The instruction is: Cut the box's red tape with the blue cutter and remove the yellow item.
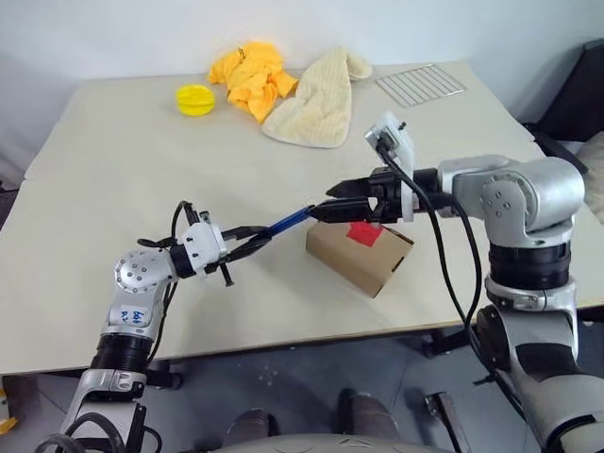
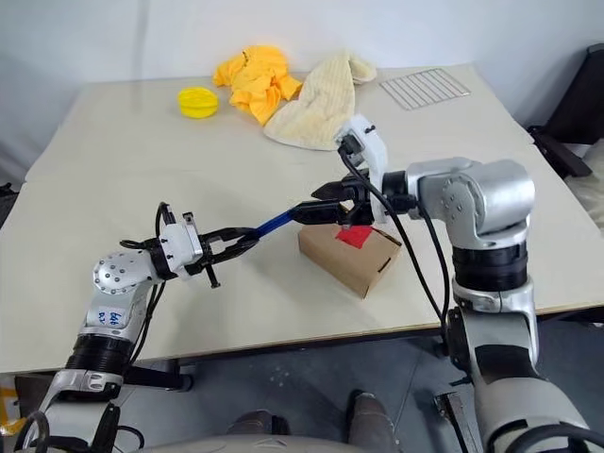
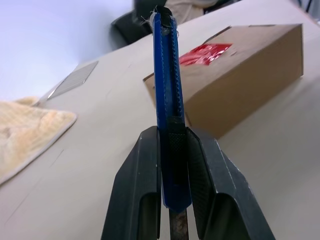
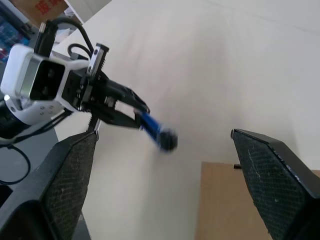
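The left gripper (image 1: 247, 243) clamps the slim blue pen-shaped cutter (image 1: 288, 223), offering its tip to the wide-spread right gripper (image 4: 165, 145) above the brown cardboard box (image 1: 363, 255) with its uncut red tape (image 1: 364, 233), likely for a handover or adjustment.

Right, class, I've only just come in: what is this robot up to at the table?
The left gripper holds the blue cutter by one end, raised above the table and aimed at the right gripper, whose fingers stand open at the cutter's far tip. Just beyond sits the cardboard box, closed, its red tape uncut. It looks like a handover, or the blade being readied.
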Robot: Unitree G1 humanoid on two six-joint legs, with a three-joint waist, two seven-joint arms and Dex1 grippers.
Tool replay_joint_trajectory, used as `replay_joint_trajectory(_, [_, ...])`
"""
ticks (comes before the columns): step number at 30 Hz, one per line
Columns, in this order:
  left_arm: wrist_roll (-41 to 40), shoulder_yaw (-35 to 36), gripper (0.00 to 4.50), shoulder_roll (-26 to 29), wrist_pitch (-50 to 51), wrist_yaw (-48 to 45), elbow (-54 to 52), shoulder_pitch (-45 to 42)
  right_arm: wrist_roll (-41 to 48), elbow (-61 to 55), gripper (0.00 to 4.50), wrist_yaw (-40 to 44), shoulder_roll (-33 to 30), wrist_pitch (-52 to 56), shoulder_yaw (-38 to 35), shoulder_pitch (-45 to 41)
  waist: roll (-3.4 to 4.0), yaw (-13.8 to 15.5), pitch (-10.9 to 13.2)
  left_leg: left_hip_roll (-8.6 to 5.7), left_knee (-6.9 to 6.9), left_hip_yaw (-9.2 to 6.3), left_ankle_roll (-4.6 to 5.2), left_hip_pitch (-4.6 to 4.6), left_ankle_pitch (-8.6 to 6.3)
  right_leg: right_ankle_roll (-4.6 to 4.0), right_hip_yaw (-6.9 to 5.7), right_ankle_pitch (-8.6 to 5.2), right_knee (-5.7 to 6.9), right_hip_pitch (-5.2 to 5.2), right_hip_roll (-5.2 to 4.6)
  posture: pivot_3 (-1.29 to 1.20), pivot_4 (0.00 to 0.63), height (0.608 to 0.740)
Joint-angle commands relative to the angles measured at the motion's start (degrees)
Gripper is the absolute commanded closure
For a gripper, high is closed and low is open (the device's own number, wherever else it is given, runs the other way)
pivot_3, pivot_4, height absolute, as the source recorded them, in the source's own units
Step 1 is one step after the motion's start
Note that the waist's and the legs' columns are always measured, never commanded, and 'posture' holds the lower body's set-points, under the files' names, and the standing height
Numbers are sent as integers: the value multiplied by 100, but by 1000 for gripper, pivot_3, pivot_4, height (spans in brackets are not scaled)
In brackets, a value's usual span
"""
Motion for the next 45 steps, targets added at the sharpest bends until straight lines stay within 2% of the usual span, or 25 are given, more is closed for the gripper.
replay_joint_trajectory(1, [-87, -9, 4045, -16, -190, -71, -6, -102, 110, 289, 48, 223, -40, -388, 360, -243, 0, -11, 0, 0, -1, 1, 0, 0, 0, 0, 0, 0, 0, -1, 0, 0, 150, 740])
replay_joint_trajectory(9, [-93, -32, 4045, -80, -201, -54, -84, -121, -98, 701, 48, 523, -118, -1168, 1176, -321, 0, 2, 0, 0, 3, 1, 0, -4, 0, 2, 0, 1, -1, -2, 0, 0, 150, 740])
replay_joint_trajectory(19, [-82, -71, 4045, -100, -137, 11, -162, -85, -206, 1176, 48, 585, -28, -1466, 1331, -540, 0, -1, 0, 1, 4, 1, 0, -5, 0, 2, -1, 1, -1, -3, 0, 0, 150, 740])
replay_joint_trajectory(31, [-91, -49, 4045, -173, 42, 153, -175, -157, -263, 980, 4085, 587, -88, -1395, 1454, -452, 0, -1, 0, 1, 4, 1, 0, -6, 0, 2, -1, 1, -1, -4, 0, 0, 150, 740])
replay_joint_trajectory(32, [-104, -48, 4045, -178, 96, 174, -187, -168, -237, 973, 4357, 569, -81, -1367, 1398, -470, -1, 2, 0, 1, 4, 1, 0, -6, 0, 2, -1, 1, -1, -4, 0, 0, 150, 740])
replay_joint_trajectory(34, [-147, -58, 4045, -182, 434, 232, -251, -164, -170, 932, 4350, 521, -82, -1294, 1253, -526, -1, 10, 0, 0, 6, 0, 0, -6, 0, 2, -1, 1, 1, -4, 0, 0, 150, 740])
replay_joint_trajectory(39, [-360, 61, 2601, -152, 1780, 580, -704, -63, -42, 681, 4350, 323, -195, -1126, 922, -580, -1, 13, 0, 0, 6, 0, 0, -7, 0, 2, -1, 1, 1, -4, 0, 0, 150, 740])
replay_joint_trajectory(45, [-855, 475, 720, 24, 2803, 753, -1275, 339, -47, 523, 4350, -102, -554, -1045, 348, -581, -1, 12, 0, 1, 3, -1, -1, -8, 0, 2, 0, 1, 1, -7, 0, 0, 150, 740])
